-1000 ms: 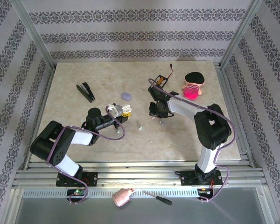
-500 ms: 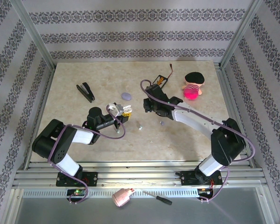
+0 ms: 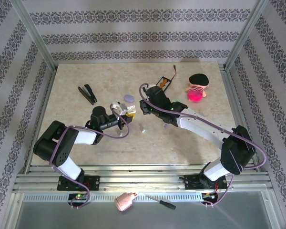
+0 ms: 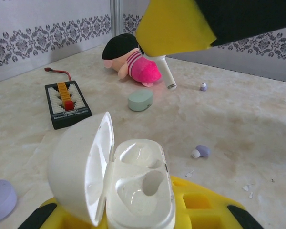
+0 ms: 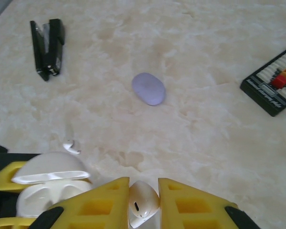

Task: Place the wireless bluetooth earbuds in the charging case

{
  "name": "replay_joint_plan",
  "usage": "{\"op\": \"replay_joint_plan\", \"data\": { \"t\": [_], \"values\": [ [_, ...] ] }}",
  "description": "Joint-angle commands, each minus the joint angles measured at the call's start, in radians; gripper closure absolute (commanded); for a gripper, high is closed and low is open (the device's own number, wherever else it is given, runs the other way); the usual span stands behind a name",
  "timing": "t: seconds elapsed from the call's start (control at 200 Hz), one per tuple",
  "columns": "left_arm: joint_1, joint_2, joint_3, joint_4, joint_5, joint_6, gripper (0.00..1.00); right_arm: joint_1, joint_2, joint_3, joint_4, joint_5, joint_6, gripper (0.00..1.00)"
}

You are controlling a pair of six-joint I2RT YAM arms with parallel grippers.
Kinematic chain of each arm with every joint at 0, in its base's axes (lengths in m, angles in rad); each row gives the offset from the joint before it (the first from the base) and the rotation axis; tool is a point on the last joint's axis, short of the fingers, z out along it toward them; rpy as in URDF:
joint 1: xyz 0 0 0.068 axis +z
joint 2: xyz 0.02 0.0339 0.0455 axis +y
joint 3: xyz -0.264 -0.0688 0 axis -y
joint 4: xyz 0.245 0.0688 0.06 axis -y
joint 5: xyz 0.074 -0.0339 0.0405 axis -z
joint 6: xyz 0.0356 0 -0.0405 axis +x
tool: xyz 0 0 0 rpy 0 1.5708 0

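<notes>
My left gripper (image 3: 120, 111) (image 4: 133, 215) is shut on the white charging case (image 4: 133, 188) (image 3: 116, 108), which stands upright between its yellow fingers. The lid is swung open to the left and both sockets are empty. My right gripper (image 3: 144, 106) (image 5: 143, 192) is shut on a white earbud (image 5: 144, 202), hovering just right of the case; in the left wrist view the earbud's stem (image 4: 166, 75) hangs below its yellow finger (image 4: 174, 26). Another white earbud (image 5: 71, 146) lies on the table beyond the case. Two small lavender earbuds (image 4: 200, 151) (image 4: 203, 87) lie further right.
A lavender oval shell (image 5: 148, 88) (image 3: 129, 98) and a mint-green one (image 4: 140, 100) lie on the table. A black battery holder (image 4: 66, 102) (image 5: 271, 86), a black stapler (image 5: 48, 47) (image 3: 87, 93) and a plush doll (image 3: 197, 87) (image 4: 131, 59) sit toward the back.
The right arm has stretched left across the table with the earbud, ending close to the case. The left gripper has stayed in place with the case.
</notes>
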Motion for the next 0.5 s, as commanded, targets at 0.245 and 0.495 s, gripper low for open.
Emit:
{"op": "replay_joint_plan", "data": {
  "t": [0.245, 0.495],
  "values": [
    [0.011, 0.013, 0.052, -0.006, 0.075, -0.110, 1.00, 0.043, 0.021, 0.059, 0.082, -0.089, -0.064, 0.80],
    [0.012, 0.018, 0.061, 0.029, 0.097, -0.163, 1.00, 0.049, 0.041, 0.069, 0.093, -0.119, -0.074, 0.81]
  ]
}}
